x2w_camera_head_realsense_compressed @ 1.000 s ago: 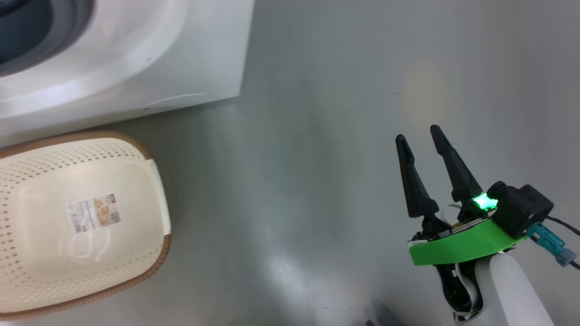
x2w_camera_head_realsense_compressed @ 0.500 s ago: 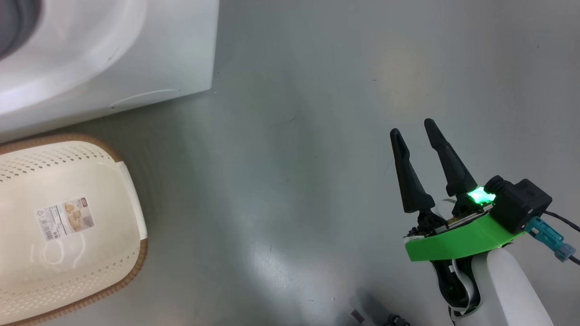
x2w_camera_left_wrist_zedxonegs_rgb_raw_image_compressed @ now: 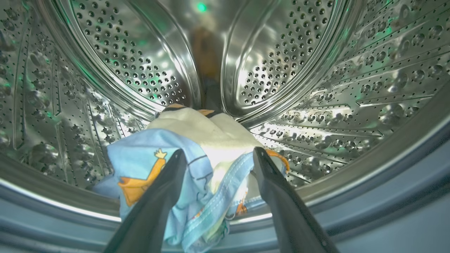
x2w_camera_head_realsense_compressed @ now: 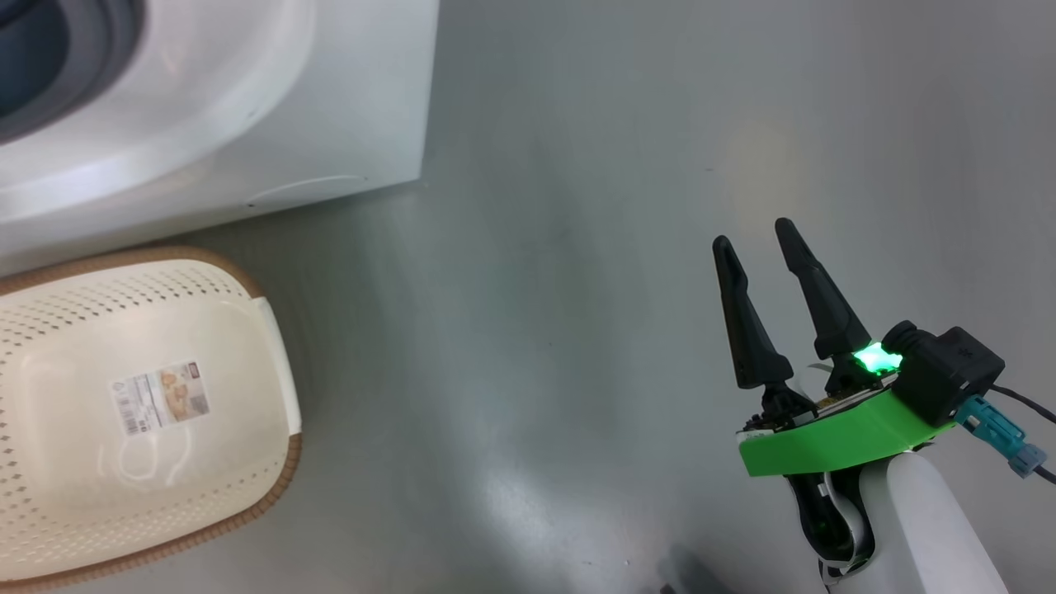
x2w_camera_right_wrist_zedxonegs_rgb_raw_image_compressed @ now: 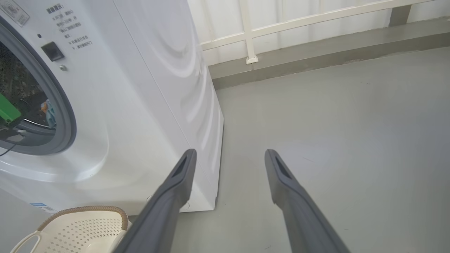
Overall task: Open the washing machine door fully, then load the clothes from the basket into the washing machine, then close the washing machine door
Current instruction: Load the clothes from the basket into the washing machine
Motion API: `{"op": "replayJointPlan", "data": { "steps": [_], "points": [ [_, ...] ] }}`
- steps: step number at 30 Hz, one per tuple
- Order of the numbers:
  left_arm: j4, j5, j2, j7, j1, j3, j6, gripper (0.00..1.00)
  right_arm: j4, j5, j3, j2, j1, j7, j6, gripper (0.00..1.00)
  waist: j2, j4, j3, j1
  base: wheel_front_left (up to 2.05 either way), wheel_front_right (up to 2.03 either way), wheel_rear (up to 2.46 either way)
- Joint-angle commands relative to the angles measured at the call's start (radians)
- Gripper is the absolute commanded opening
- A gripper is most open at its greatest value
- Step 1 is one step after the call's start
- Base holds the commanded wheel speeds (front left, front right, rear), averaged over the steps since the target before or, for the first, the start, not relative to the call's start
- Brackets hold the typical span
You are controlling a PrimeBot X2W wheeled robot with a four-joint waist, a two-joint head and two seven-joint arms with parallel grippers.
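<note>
camera shifted; left tool (x2w_camera_left_wrist_zedxonegs_rgb_raw_image_compressed: pixel 219 150) spread, clothes (x2w_camera_left_wrist_zedxonegs_rgb_raw_image_compressed: pixel 147 158) in drum (x2w_camera_left_wrist_zedxonegs_rgb_raw_image_compressed: pixel 316 52).

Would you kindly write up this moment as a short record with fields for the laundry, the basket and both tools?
clothes: blue and cream bundle lying at the front of the steel drum, one edge drooping over its lip
basket: empty, on the floor at the front of the washing machine
left tool: open inside the drum, one finger on either side of the clothes
right tool: open, holding nothing, above bare floor
loading: looks done, judging by the empty basket
</note>
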Motion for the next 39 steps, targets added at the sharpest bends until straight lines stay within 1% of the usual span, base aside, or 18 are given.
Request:
{"op": "replayJointPlan", "data": {
  "steps": [1, 6, 12, 17, 29, 39],
  "points": [
    [-0.032, 0.005, 0.041, -0.005, 0.027, 0.019, -0.003, 1.00, -0.019, -0.012, 0.015, 0.005, 0.018, -0.005, 0.002, 1.00, 0.0000, 0.014, -0.017, 0.0000, 0.00, 0.00, 0.00],
    [-0.072, 0.021, 0.018, -0.005, 0.096, 0.024, -0.003, 1.00, -0.013, -0.022, 0.011, 0.004, 0.029, -0.005, 0.002, 1.00, 0.0000, 0.032, -0.046, 0.0000, 0.00, 0.00, 0.00],
    [-0.104, 0.028, -0.004, -0.005, 0.142, 0.034, -0.003, 1.00, -0.009, -0.024, 0.010, -0.005, 0.035, -0.005, 0.002, 1.00, 0.0000, 0.052, -0.068, 0.0000, 0.00, 0.00, 0.00],
    [-0.145, 0.033, -0.028, -0.005, 0.205, 0.059, -0.003, 1.00, -0.001, -0.024, 0.005, -0.010, 0.051, -0.005, 0.002, 1.00, 0.0000, 0.068, -0.100, 0.0000, 0.00, 0.00, 0.00],
    [-0.288, 0.112, -0.100, -0.005, 0.423, 0.118, -0.003, 1.00, 0.014, -0.014, -0.028, -0.045, 0.118, -0.005, 0.002, 1.00, 0.0000, 0.113, -0.227, 0.0000, 0.00, 0.00, 0.00],
    [-0.388, 0.145, -0.127, -0.005, 0.608, 0.154, -0.003, 1.00, 0.023, -0.004, -0.041, -0.071, 0.175, -0.005, 0.002, 1.00, 0.0000, 0.137, -0.318, 0.0000, 0.00, 0.00, 0.00]
  ]
}}
